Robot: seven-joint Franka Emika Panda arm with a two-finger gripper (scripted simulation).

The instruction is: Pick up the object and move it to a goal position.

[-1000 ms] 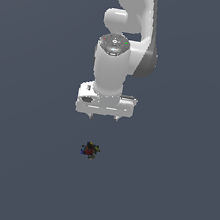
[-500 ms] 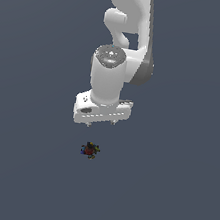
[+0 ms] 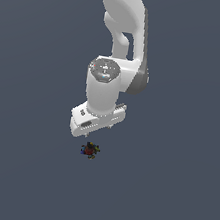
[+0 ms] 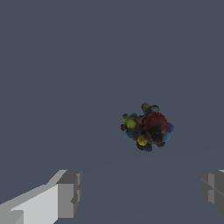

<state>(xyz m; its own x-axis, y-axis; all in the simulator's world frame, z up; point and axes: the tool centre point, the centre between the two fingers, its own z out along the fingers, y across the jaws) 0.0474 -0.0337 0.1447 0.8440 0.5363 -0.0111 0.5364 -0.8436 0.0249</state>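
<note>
Fingers (image 4: 65, 192) of the gripper (image 4: 140, 192) stand wide apart and empty above the object (image 4: 146, 127), a lumpy dark cluster with a red centre resting on the bare grey floor, away from any visible edge. Seen from the wrist, the object (image 3: 90, 150) lies ahead of the line between the fingertips, not yet between them, with no clear long axis. Panda arm (image 3: 115, 57) hangs near-vertical, gripper (image 3: 98, 128) pointing down just above it.

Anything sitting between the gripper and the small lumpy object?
Nothing: in both views only bare grey floor separates the open gripper from the object.
</note>
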